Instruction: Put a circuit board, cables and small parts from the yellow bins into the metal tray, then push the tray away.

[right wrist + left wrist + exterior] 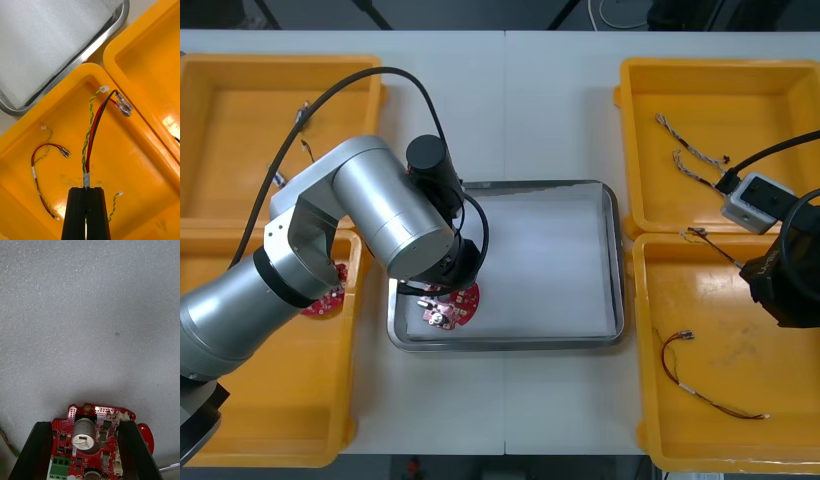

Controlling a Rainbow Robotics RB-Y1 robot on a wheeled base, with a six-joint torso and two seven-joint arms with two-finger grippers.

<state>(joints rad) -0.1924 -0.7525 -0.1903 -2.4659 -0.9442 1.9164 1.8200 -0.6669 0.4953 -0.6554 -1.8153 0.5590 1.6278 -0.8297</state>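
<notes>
The left gripper [85,424] is open around a round red circuit board [93,438], which lies on the white lining at the near left corner of the metal tray [615,260]. The board is now let go, so that step looks done. The right gripper [86,190] hangs over a yellow bin [150,180], fingers clenched on the taped stem of a red and yellow cable [92,135] that rises ahead of them. Another cable [37,161] lies beside them in the bin. The cable transfer, the small parts and the push remain.
</notes>
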